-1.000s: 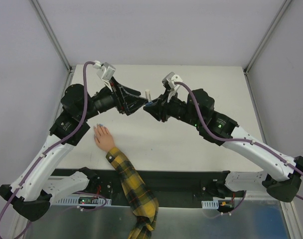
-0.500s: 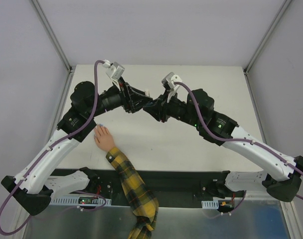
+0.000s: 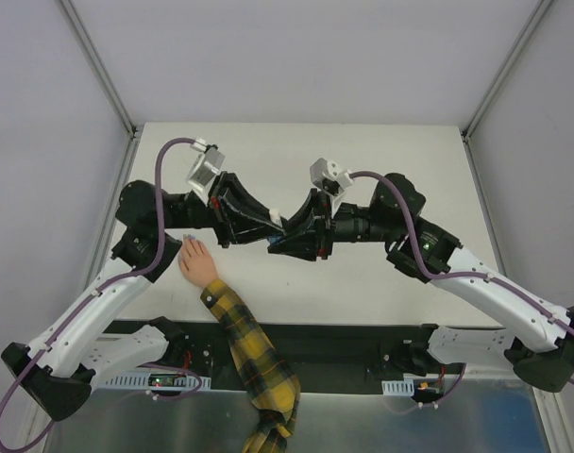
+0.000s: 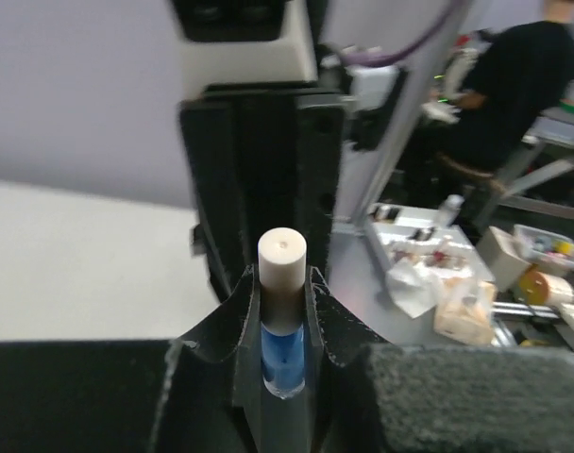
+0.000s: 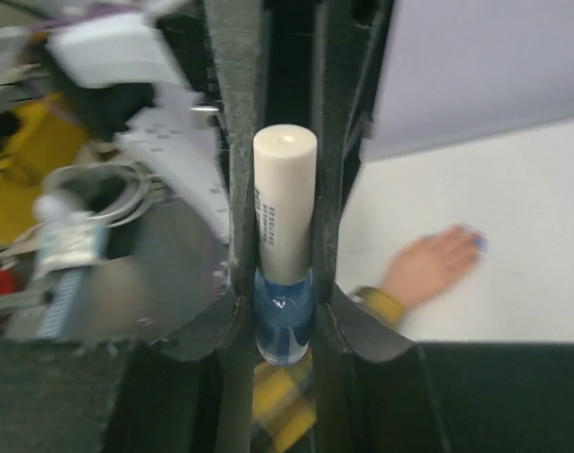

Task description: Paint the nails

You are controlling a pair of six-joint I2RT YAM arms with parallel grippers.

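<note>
Nearest, at the table's front edge, one yellow-and-black plaid sleeve [image 3: 252, 351] runs up and left to a single small peach hand [image 3: 196, 260] lying flat, its fingers pointing far-left. The nails [image 3: 187, 237] sit at that far-left end. A pale blue tint shows on the tips, but they are too small to count or to say which are done. Beyond and to the right of the hand, the two grippers meet nose to nose over the middle of the table [image 3: 391, 160]. The left gripper [image 3: 269, 232] and the right gripper [image 3: 288, 239] are both clamped tight on the one polish bottle [image 5: 284, 326]. Blue glass shows low between the fingertips, and its cream cap [image 5: 284, 203] lies along the slot between the fingers in both wrist views. The left jaws seem to sit up by the cap and the right ones on the glass, which reads as the set-up for unscrewing. From that meeting point the nails lie to the left and slightly nearer, well apart from the bottle. The left arm is closer to them. Count: one hand, one sleeve, one bottle, one cap, two grippers.
</note>
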